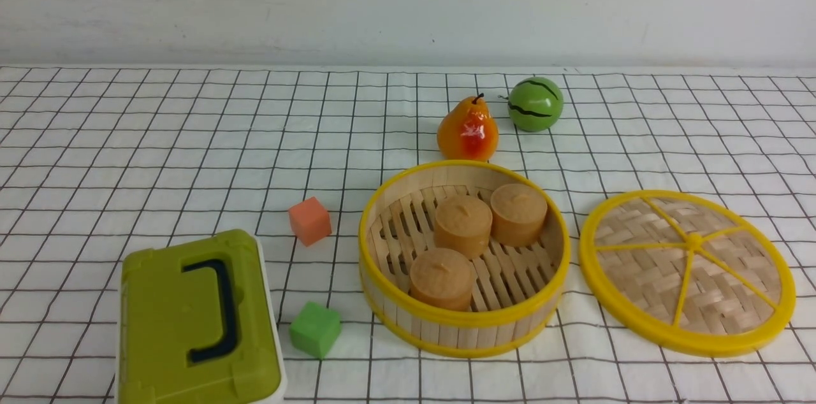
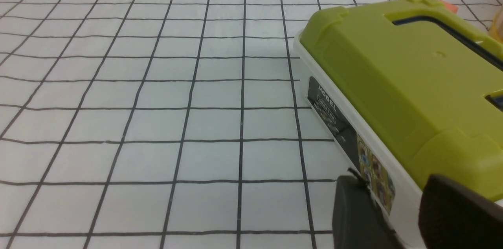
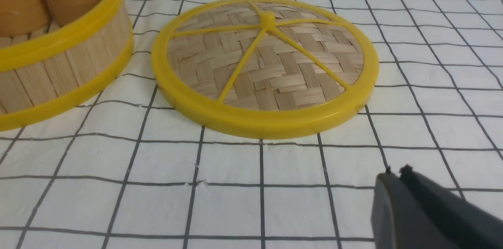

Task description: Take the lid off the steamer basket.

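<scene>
The round woven-bamboo lid with yellow rim and spokes (image 1: 687, 271) lies flat on the checked cloth (image 1: 191, 136), just beside the open slatted bamboo steamer basket (image 1: 464, 321), so the task looks done. The right gripper (image 3: 395, 174) sits near it, jaws pressed together, empty. The left gripper (image 2: 389, 202), jaws spread, idles by the olive-green box (image 2: 404, 84).

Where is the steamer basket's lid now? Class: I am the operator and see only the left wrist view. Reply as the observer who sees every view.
Observer: The lid lies flat on the cloth to the right of the steamer basket, not touching it.
Operator: Is the basket empty?
Observer: No, three tan cylinders stand on its slatted floor.
Operator: Is the right gripper holding anything?
Observer: No, the right gripper is shut on nothing, short of the lid.
</scene>
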Robot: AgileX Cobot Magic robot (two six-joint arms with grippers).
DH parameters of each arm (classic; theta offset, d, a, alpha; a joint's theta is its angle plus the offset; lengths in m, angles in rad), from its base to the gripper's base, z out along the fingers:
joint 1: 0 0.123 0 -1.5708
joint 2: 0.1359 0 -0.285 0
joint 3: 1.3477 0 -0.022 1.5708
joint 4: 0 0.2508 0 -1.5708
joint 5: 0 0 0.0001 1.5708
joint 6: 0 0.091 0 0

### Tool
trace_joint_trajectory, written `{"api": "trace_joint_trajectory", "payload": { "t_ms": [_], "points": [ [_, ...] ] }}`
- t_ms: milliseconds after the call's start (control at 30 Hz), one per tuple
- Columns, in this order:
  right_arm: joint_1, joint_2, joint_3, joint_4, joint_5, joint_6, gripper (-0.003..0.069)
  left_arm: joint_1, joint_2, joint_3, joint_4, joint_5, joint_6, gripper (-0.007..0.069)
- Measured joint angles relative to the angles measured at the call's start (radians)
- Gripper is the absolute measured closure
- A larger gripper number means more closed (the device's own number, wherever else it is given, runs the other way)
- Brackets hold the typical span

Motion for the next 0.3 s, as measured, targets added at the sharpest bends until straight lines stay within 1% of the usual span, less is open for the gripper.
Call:
{"api": "trace_joint_trajectory", "payload": {
  "t_ms": [300],
  "points": [
    [0.0, 0.0, 0.0, 0.0, 0.0, -0.007, 0.0625, 0.0, 0.0, 0.0, 0.0, 0.0, 0.0, 0.0386]
  ]
}}
